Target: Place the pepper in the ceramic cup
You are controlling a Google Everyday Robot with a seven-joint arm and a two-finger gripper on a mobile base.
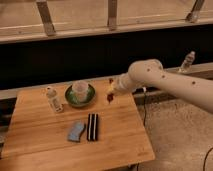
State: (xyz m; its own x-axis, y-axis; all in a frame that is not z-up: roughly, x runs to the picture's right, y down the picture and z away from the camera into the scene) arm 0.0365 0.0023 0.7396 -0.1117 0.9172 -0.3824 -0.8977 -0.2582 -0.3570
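Note:
The pale ceramic cup (80, 90) stands on a green round plate (70, 99) at the back of the wooden table (45, 145). My gripper (110, 93) is at the end of the white arm, above the table's back right part, to the right of the cup. It is shut on the small dark red pepper (109, 97), which hangs from it above the wood, about a hand's width from the cup.
A small clear bottle (53, 100) stands left of the plate. A blue cloth-like item (76, 131) and a black-and-white striped block (92, 126) lie at the table's middle front. Another bottle (186, 62) stands on the ledge at right. A dark wall runs behind.

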